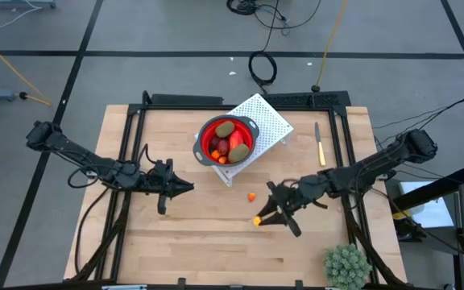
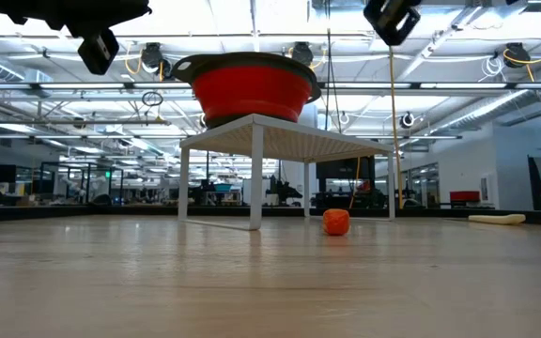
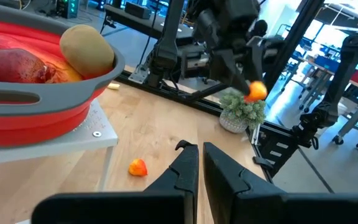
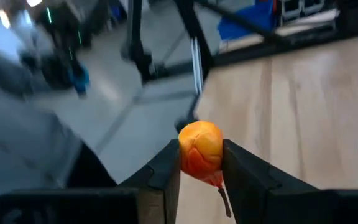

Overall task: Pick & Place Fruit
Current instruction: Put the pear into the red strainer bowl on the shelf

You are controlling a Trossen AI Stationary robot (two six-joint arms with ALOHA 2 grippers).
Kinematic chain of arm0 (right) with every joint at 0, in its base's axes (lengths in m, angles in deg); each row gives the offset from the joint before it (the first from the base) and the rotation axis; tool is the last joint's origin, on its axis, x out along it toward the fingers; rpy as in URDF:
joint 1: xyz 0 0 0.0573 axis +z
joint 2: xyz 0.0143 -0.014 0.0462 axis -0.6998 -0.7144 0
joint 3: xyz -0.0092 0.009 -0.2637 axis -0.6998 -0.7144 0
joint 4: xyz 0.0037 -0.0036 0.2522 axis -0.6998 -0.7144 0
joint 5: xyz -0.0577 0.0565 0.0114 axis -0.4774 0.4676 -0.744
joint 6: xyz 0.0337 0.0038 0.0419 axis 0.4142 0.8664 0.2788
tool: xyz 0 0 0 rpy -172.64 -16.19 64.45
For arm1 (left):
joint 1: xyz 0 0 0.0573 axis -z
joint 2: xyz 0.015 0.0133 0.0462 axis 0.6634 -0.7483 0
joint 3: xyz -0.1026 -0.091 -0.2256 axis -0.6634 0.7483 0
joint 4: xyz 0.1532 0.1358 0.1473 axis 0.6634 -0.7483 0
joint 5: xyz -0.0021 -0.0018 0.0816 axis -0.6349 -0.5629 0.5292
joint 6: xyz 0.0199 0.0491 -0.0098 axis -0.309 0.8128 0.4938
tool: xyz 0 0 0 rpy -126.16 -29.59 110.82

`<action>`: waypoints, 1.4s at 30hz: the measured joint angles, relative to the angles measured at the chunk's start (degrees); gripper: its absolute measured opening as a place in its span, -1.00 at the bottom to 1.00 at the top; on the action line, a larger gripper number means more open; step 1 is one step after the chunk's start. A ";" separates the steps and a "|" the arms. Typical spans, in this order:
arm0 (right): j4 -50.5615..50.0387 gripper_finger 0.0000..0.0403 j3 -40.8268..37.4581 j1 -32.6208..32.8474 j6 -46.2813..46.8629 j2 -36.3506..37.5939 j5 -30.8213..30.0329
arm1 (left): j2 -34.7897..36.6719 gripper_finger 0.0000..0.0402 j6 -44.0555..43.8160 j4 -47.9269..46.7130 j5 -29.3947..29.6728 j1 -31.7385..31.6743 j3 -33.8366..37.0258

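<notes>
I see an orange fruit bit (image 4: 200,151) between my dark right pincer (image 4: 201,171) fingers, another orange bit (image 1: 251,196) on the pale wood counter (image 1: 200,234), and brown-green ovals (image 1: 225,129) in the red, grey-rimmed bowl (image 1: 207,150).

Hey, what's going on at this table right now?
The right gripper has its jaws closed on a small orange fruit piece, lifted off the wooden table. Another orange piece lies on the table near the red bowl, which already holds several fruits on a white stand. The left gripper waits shut and empty.
</notes>
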 joint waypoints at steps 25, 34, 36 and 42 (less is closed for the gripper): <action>24.46 -0.52 0.00 -8.24 41.51 -0.04 -0.09 | -0.04 -0.89 -2.58 0.11 0.17 0.00 0.00; 23.74 -0.52 0.00 -8.89 37.78 -0.04 -0.02 | -0.04 -0.78 -6.18 0.13 0.76 0.00 0.00; 22.67 -0.52 0.00 -8.89 34.48 -0.04 -0.02 | -0.05 -0.68 -7.80 0.37 1.58 0.01 0.00; 19.59 -0.52 0.00 -8.89 25.18 -0.04 -0.15 | -0.13 -0.34 -10.90 6.22 2.06 0.01 -0.03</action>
